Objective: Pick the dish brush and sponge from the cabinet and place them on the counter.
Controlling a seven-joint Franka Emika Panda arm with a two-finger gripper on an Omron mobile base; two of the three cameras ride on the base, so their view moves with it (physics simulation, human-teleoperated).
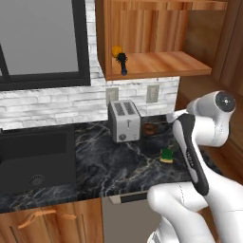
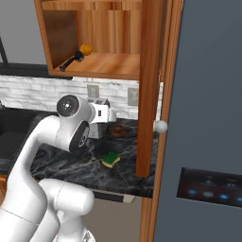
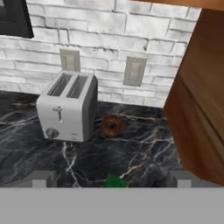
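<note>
On the counter (image 1: 104, 161), the sponge (image 1: 167, 155) lies green side up near the front edge, forward and to the right of the toaster (image 1: 124, 121), which stands against the white brick wall; a small brown round item (image 1: 150, 128) sits just beside the toaster on its right. Up in the open cabinet (image 1: 156, 64), the dish brush (image 1: 123, 63) lies on the wooden shelf close to its left front corner, handle toward the shelf edge, with a small orange ball (image 1: 116, 50) touching or just behind its head. The gripper (image 3: 112, 180) hangs above the counter with its jaws spread fully apart and nothing between them; in the hand view the two fingertips (image 3: 41, 178) straddle the green top of the sponge. A black sink basin (image 1: 35, 159) occupies the counter's left end
</note>
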